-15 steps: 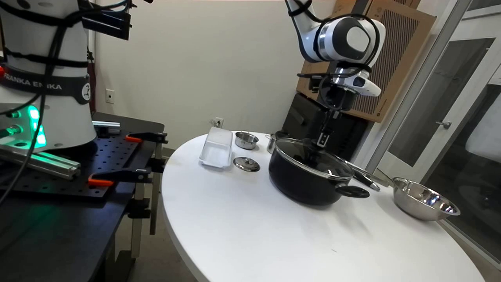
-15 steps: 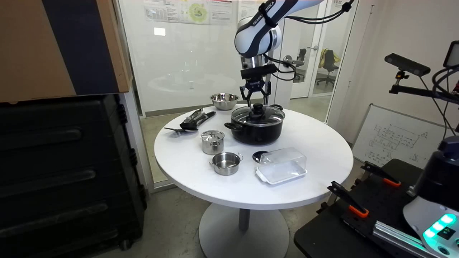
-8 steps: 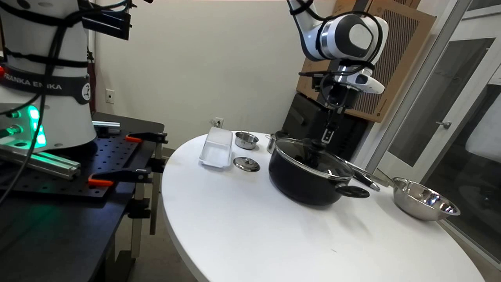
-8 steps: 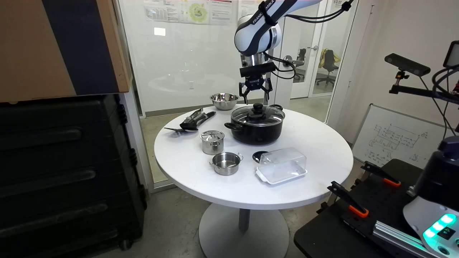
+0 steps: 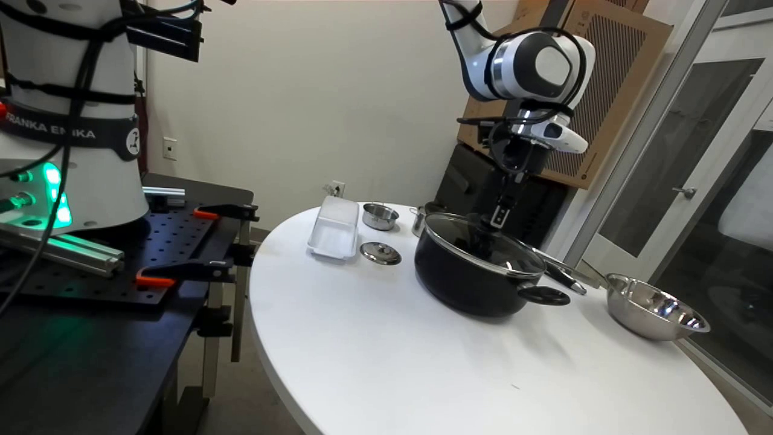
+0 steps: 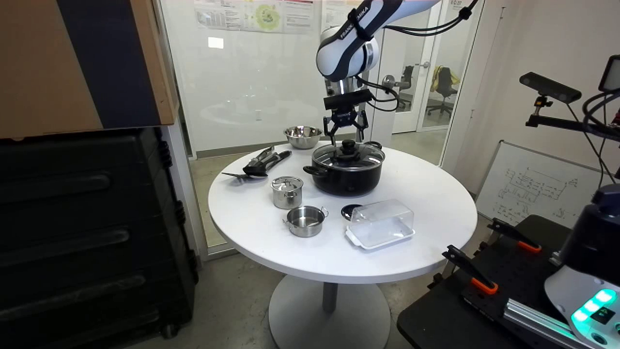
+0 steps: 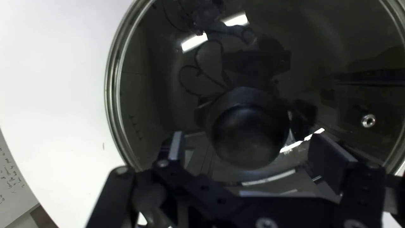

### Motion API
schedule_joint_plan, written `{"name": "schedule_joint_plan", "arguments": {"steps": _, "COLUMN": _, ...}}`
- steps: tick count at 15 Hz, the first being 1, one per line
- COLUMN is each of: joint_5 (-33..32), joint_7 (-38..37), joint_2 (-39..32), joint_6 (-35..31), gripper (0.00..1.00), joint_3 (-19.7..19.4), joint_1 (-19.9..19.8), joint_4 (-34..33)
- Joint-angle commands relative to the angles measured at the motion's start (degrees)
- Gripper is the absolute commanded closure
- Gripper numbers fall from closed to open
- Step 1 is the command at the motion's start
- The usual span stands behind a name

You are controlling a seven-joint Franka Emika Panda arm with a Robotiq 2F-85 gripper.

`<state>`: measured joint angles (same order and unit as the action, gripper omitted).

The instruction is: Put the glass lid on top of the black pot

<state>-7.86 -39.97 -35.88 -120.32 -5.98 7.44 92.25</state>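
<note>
The round glass lid (image 6: 348,156) sits on the matte black pot (image 6: 347,182), handles (image 6: 315,171) at 2 and 8 o'clock in an exterior view. The hand (image 6: 347,140) is spread, lower than a moment ago.

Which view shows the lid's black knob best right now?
The wrist view: the knob appears largest there, with the hand not covering it. Both exterior views show it small, from the side; in an exterior view it blends into dark surroundings beside the hand.
</note>
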Motion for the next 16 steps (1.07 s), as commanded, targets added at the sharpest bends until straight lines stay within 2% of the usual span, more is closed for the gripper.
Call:
{"name": "schedule_joint_plan", "arguments": {"steps": 1, "joint_5": -0.56, "joint_7": -1.79, "joint_2": -1.25, "joint_6": 1.40, "gripper": 0.33, "joint_3": -0.73, "joint_1": 1.14, "joint_4": -1.22}}
{"name": "schedule_joint_plan", "arguments": {"steps": 5, "joint_5": -0.76, "joint_7": -2.56, "joint_2": -1.24, "joint_6": 1.46, "gripper": 0.64, "joint_3": -0.85, "joint_1": 1.54, "joint_4": -1.32}}
{"name": "schedule_joint_plan", "arguments": {"steps": 7, "joint_5": -0.94, "joint_7": -2.92, "joint_2": -1.20, "joint_6": 1.48, "gripper": 0.71, "joint_3": -0.97, "joint_1": 1.56, "joint_4": -1.40}}
{"name": "schedule_joint_plan", "arguments": {"steps": 14, "joint_5": -0.68, "joint_7": -3.22, "joint_2": -1.03, "joint_6": 0.92, "gripper": 0.73, "joint_3": -0.86, "joint_1": 1.42, "joint_4": -1.33}}
{"name": "schedule_joint_plan", "arguments": {"steps": 16, "joint_5": -0.70, "joint_7": -3.04, "joint_2": -0.68, "joint_6": -1.02, "gripper": 0.73, "joint_3": -0.71, "joint_1": 1.39, "joint_4": -0.52}}
